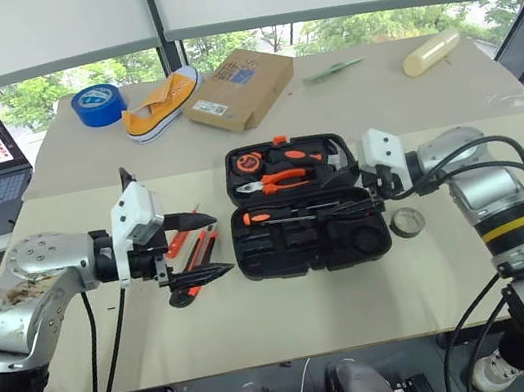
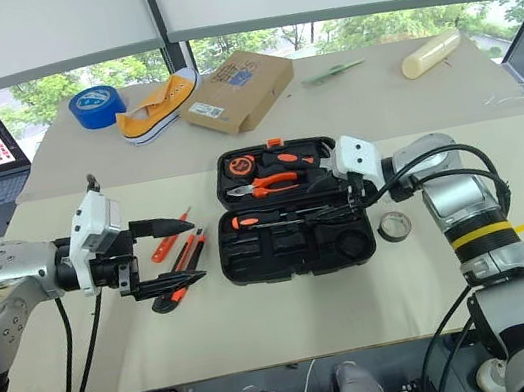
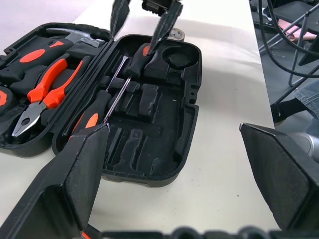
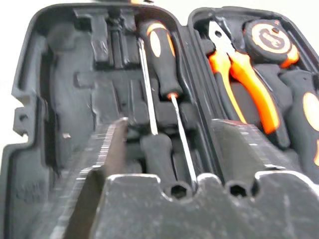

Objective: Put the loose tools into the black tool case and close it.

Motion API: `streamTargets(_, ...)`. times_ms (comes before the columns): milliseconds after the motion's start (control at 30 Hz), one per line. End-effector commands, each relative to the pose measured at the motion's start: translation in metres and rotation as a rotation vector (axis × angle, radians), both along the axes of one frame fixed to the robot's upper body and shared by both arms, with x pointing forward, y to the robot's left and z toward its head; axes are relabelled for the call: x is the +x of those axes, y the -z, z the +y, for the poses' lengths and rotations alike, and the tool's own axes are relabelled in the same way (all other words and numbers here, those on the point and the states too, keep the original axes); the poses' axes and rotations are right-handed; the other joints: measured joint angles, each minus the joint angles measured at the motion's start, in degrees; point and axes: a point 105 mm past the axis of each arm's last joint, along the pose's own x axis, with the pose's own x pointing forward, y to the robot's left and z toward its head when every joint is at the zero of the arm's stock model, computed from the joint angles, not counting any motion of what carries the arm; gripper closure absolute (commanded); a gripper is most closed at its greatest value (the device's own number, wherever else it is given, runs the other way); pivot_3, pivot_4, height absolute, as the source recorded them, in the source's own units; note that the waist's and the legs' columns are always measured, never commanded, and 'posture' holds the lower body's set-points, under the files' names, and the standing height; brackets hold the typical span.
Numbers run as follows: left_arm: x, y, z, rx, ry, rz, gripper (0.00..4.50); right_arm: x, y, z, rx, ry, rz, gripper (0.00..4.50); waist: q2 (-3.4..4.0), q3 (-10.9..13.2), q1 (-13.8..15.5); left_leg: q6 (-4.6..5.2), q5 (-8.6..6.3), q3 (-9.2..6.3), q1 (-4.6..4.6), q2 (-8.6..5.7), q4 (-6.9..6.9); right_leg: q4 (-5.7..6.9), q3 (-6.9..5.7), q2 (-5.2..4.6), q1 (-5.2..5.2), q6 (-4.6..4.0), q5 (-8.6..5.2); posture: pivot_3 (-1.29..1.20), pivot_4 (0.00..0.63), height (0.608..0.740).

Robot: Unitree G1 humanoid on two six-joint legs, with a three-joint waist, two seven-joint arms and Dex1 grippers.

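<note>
We see the black tool case (image 1: 307,206) lying open mid-counter with both screwdrivers (image 1: 291,213) slotted, right end effector (image 2: 355,202) parted and empty over them, left end effector (image 1: 197,248) wide open above the utility knife (image 2: 182,270).

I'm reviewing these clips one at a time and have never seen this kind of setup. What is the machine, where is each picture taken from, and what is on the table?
It is a humanoid robot with two arms, each ending in a two-fingered black gripper. Two pictures look down from its head; the other two come from cameras on its wrists.

On the beige table lies an open black moulded plastic tool case with two orange-and-black screwdrivers already in its slots. The left gripper is open, empty, above a red tester screwdriver and an orange-black utility knife. The right gripper, holding nothing, hovers over the case. A small dark tape roll sits beside the case.
</note>
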Motion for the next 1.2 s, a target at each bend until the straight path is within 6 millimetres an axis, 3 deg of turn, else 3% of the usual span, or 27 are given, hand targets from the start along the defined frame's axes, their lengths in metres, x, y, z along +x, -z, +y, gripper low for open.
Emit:
streamTargets(33, 0.001, -0.008, -0.003, -0.001, 0.021, -0.050, 0.00, 0.002, 0.001, 0.003, 0.022, 0.015, -0.009, 2.89, 0.00, 0.0, -0.1, 0.00, 0.00, 0.00, 0.01, 0.00, 0.00, 0.00, 0.00, 0.01, 0.00, 0.00, 0.00, 0.00, 0.150, 0.731)
streamTargets(200, 0.002, -0.008, -0.003, 0.000, 0.025, -0.052, 0.00, 0.005, 0.010, 0.006, 0.003, 0.031, 0.008, 4.47, 0.00, 0.0, -0.2, 0.00, 0.00, 0.02, 0.02, 0.01, -0.01, 0.01, 0.01, 0.03, -0.01, 0.00, 0.00, 0.00, 0.150, 0.731)
streamTargets(333, 0.003, -0.008, -0.004, 0.001, 0.025, -0.052, 0.00, 0.013, 0.028, 0.006, -0.079, 0.067, 0.012, 4.47, 0.00, 0.0, -0.2, 0.00, 0.00, 0.01, 0.02, 0.00, -0.01, 0.01, 0.00, 0.03, -0.01, 0.00, 0.00, 0.00, 0.150, 0.731)
streamTargets(467, 0.004, -0.008, -0.003, 0.004, 0.022, -0.056, 0.00, 0.004, 0.047, 0.007, -0.180, 0.009, 0.015, 4.47, 0.00, 0.0, -0.2, -0.01, 0.00, 0.01, 0.07, 0.01, -0.01, 0.02, 0.01, 0.03, 0.03, 0.00, -0.01, 0.00, 0.150, 0.731)
streamTargets(600, 0.005, -0.008, -0.002, 0.009, 0.009, -0.060, 0.00, 0.007, 0.049, 0.009, -0.208, 0.016, -0.026, 4.47, -0.03, 0.0, -0.2, -0.01, 0.00, 0.02, 0.13, 0.01, -0.02, 0.01, 0.02, 0.03, 0.08, 0.01, -0.01, 0.00, 0.150, 0.731)
streamTargets(733, 0.007, -0.003, 0.002, 0.017, -0.023, -0.059, 0.00, 0.006, 0.029, 0.014, -0.134, 0.011, -0.049, 4.47, -0.03, 0.0, -0.2, -0.01, 0.00, 0.02, 0.15, 0.02, -0.02, 0.02, 0.02, 0.03, 0.09, 0.00, -0.01, 0.00, 0.150, 0.731)
streamTargets(867, 0.011, 0.002, 0.015, 0.028, -0.114, -0.058, 0.00, 0.006, -0.013, 0.011, 0.009, 0.037, -0.100, 4.47, -0.01, 0.0, -0.2, -0.01, 0.00, 0.02, 0.09, 0.02, -0.03, 0.03, 0.03, 0.03, 0.02, 0.00, -0.01, 0.00, 0.150, 0.731)
streamTargets(1000, 0.007, 0.006, 0.040, 0.016, -0.273, -0.039, 0.00, -0.013, -0.055, 0.000, 0.185, 0.035, -0.060, 4.47, 0.03, 0.0, -0.2, 0.00, 0.00, 0.01, -0.07, 0.02, -0.02, 0.03, 0.03, 0.02, -0.13, -0.02, 0.00, 0.00, 0.150, 0.731)
streamTargets(1067, -0.003, 0.013, 0.066, 0.018, -0.406, -0.013, 0.00, -0.033, -0.072, -0.008, 0.266, 0.004, 0.004, 4.20, 0.02, 0.0, -0.1, 0.00, 0.00, -0.03, -0.07, 0.03, -0.03, 0.03, 0.01, 0.02, -0.12, -0.02, 0.01, 0.00, 0.150, 0.731)
streamTargets(1100, -0.010, 0.017, 0.081, 0.025, -0.481, 0.002, 0.00, -0.045, -0.079, -0.011, 0.296, -0.023, 0.037, 3.64, 0.01, 0.0, -0.1, 0.00, 0.00, -0.11, -0.06, 0.05, -0.03, -0.03, -0.07, 0.02, -0.04, -0.02, 0.00, 0.00, 0.150, 0.731)
streamTargets(1200, -0.034, 0.029, 0.117, 0.021, -0.650, 0.060, 0.00, -0.070, -0.086, -0.014, 0.331, -0.063, 0.112, 2.74, 0.01, 0.0, -0.3, 0.00, -0.04, -0.11, -0.02, 0.09, -0.16, -0.09, 0.01, -0.06, -0.07, -0.02, 0.00, 0.00, 0.150, 0.731)
